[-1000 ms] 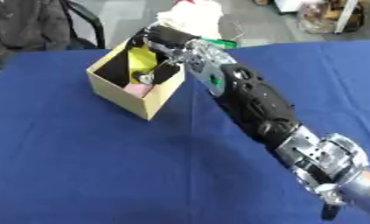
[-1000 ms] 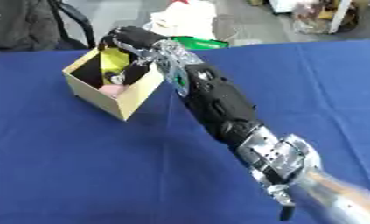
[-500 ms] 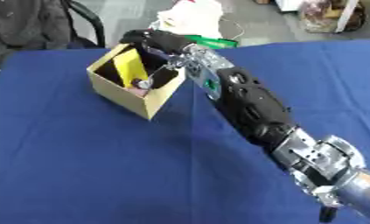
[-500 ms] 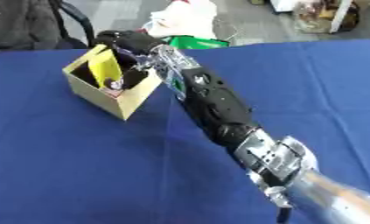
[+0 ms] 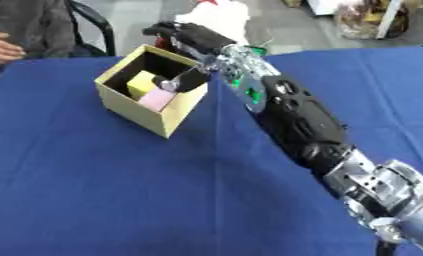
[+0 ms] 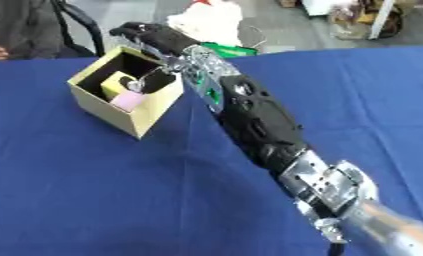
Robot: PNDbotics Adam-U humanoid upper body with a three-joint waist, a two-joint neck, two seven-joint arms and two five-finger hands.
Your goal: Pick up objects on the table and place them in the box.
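An open tan cardboard box (image 5: 146,118) stands on the blue table at the upper left. Inside it lie a yellow block (image 5: 142,83) and a pink block (image 5: 156,100). My right arm stretches from the lower right up to the box. My right hand (image 5: 186,36) hovers over the box's far right corner, open, fingers relaxed and pointing left, holding nothing. No left hand shows in either view.
The blue cloth (image 5: 118,190) covers the table. A white bag (image 5: 218,13) and a green thing (image 6: 228,50) lie past the far edge behind the hand. A black chair (image 5: 97,21) and a seated person (image 5: 22,27) are at the far left.
The yellow block, held upright in my right hand over the box, now lies low inside it. The hand has let go and risen a little.
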